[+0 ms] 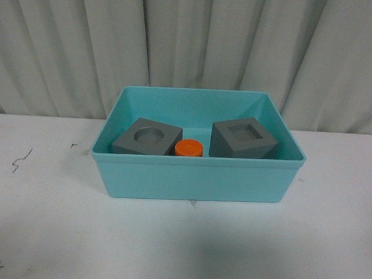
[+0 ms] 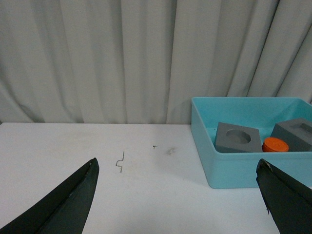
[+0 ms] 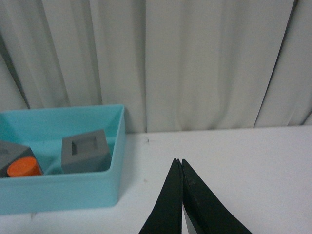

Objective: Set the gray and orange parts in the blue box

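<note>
Turquoise plastic, smooth: the blue box [image 1: 197, 177] sits mid-frame in the front view, long axis running left to right across the picture, walls sloping in toward the floor, rim all round. Inside, left to right: gray cube with round recess [image 1: 146, 138], matte, turned corner-on to the camera; orange cylinder [image 1: 189, 148], upright, flat top up, between the cubes and beside the left one; gray cube with square recess [image 1: 243, 138], matte, also turned at an angle. All three lie near the front wall.

White worktop [image 1: 46, 220], scuffed with small dark marks at left. Pleated pale curtain [image 1: 190, 47] behind.

Left claw [image 2: 178, 195]: black fingers spread wide apart, holding nothing. Right claw [image 3: 180, 195]: fingers pressed together, gripping nothing, over bare worktop right of the box.
</note>
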